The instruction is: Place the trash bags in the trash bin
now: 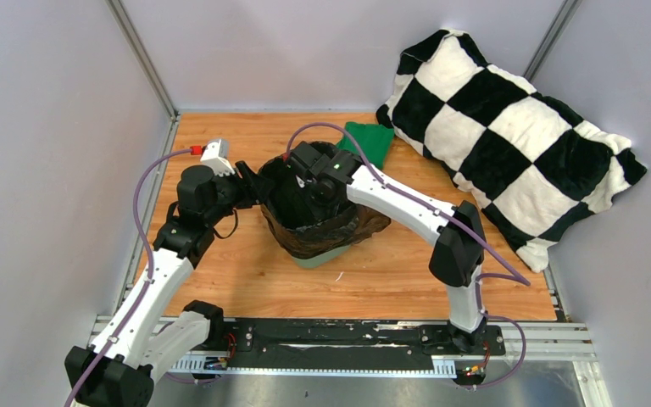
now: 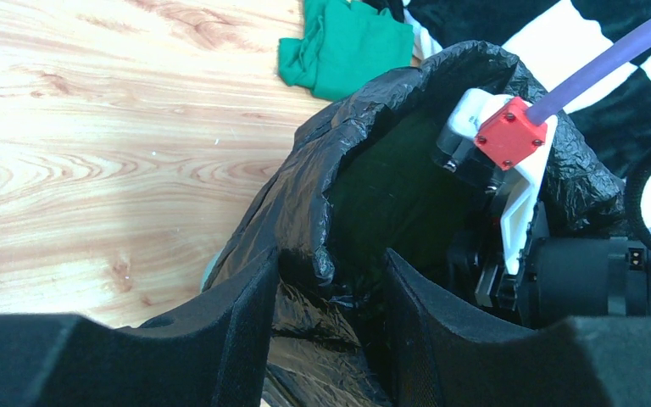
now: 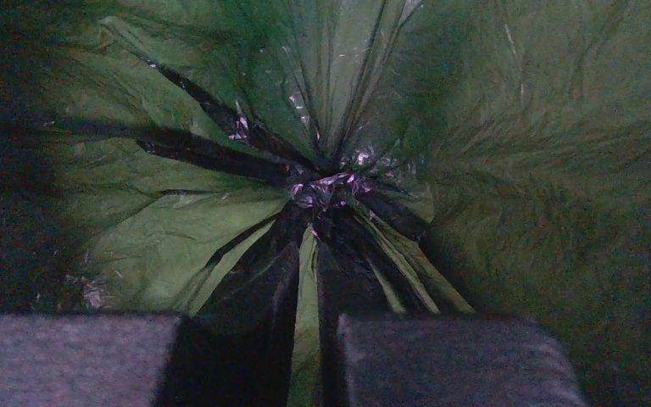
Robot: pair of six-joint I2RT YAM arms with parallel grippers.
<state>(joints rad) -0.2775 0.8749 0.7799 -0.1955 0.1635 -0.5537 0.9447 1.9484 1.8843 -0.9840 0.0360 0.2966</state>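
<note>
The mint-green trash bin (image 1: 329, 257) stands mid-table. The black trash bag (image 1: 364, 222) lines it and drapes over its rim. My left gripper (image 1: 253, 182) is at the bin's left rim. In the left wrist view it (image 2: 331, 271) is partly closed and straddles the bag-covered rim (image 2: 305, 246), one finger outside and one inside. My right gripper (image 1: 318, 193) reaches down inside the bin. In the right wrist view it (image 3: 258, 331) is open above the bag's gathered bottom (image 3: 331, 182), with dark pleats running between the fingers. The bin's green shows through the thin plastic (image 3: 178, 237).
A folded dark green cloth (image 1: 369, 142) lies just behind the bin and shows in the left wrist view (image 2: 343, 47). A big black-and-white checkered pillow (image 1: 509, 140) fills the back right. Grey walls enclose the wooden table (image 1: 220, 280) on three sides.
</note>
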